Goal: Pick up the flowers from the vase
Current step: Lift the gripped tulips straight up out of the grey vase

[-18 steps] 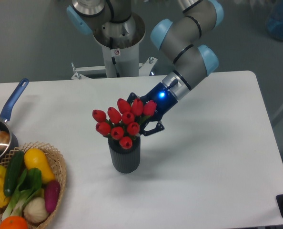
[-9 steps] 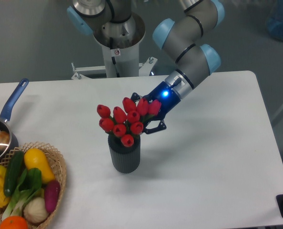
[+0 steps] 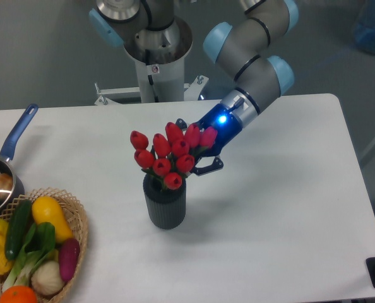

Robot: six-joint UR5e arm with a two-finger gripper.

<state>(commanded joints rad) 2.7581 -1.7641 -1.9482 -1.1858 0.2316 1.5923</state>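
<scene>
gripper holding the tulips over the vase

the gripper [image 3: 197, 158] is closed around the flowers [image 3: 170, 155] from behind (its fingers mostly hidden by the red buds), and the bunch leans right, its lower end at the mouth of the dark ribbed vase [image 3: 165, 203], which stands on the white table [image 3: 276, 208] near a wicker basket [image 3: 80, 224].

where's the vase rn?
Near the middle of the table, the vase stands upright under the flowers, with the gripper just behind and right of its mouth and the wicker basket off to its left.
</scene>
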